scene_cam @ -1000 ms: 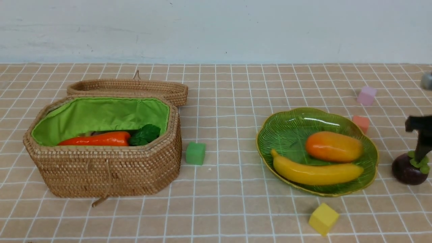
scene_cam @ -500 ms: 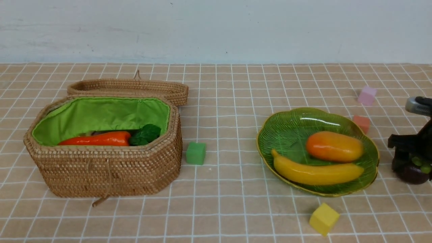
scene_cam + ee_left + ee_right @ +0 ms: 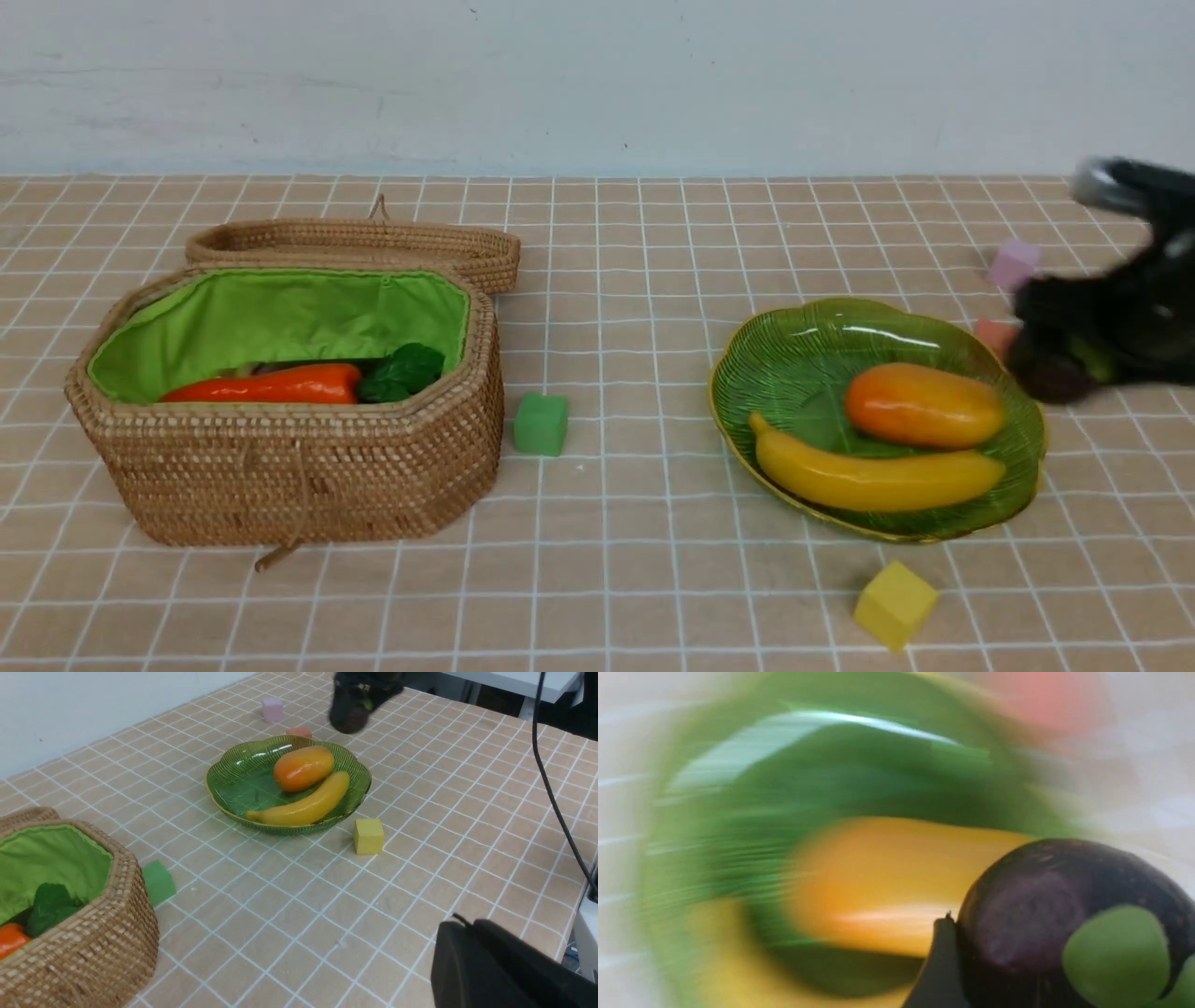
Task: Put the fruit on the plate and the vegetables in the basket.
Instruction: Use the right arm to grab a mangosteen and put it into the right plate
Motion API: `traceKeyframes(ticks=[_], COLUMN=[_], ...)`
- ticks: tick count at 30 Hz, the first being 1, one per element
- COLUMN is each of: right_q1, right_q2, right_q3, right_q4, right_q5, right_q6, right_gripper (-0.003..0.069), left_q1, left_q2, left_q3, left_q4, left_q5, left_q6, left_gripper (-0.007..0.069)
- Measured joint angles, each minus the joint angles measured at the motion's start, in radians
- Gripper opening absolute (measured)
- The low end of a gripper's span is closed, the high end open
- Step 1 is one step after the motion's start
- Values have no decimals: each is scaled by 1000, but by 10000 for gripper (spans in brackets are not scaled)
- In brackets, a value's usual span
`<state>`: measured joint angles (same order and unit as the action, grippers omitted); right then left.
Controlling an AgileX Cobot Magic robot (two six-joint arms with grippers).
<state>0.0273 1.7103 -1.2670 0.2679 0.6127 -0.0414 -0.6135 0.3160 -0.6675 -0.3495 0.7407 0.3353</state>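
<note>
The mangosteen is pinched by the right gripper, with the plate beside it. Released early, it could be dropped onto the table.

The right claw is matte black and smeared by blur in the front view, with a rounded silver-grey metal part above it on the arm. In the right wrist view, one finger shows as a dark, slate-black wedge tapering to a thin, slightly ragged tip. The left claw appears in its own wrist view as a smooth, rounded black housing with a soft sheen. A thin black cable runs in a long curve beside it.
</note>
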Motion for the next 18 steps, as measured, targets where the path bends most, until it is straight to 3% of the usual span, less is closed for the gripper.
traceKeyframes(ticks=[7,9,13,18], right_q1=[199,214,230,230], right_q2=[113,131,150,34], right_q3=[-3,-3,-1,1], right_q4=[135,137,119,92], right_q5=[-177,-206,-250,-168], right_q6=[-193,-205,-213,-213], right_gripper=[594,597,680,671], left_q1=[0,0,0,0], left_q2=[2,2,2,2], left_q3=[0,0,0,0], left_q4=[0,0,2,4], left_q5=[8,9,15,15], left_q6=[0,0,0,0], left_gripper=[1,3,5,7])
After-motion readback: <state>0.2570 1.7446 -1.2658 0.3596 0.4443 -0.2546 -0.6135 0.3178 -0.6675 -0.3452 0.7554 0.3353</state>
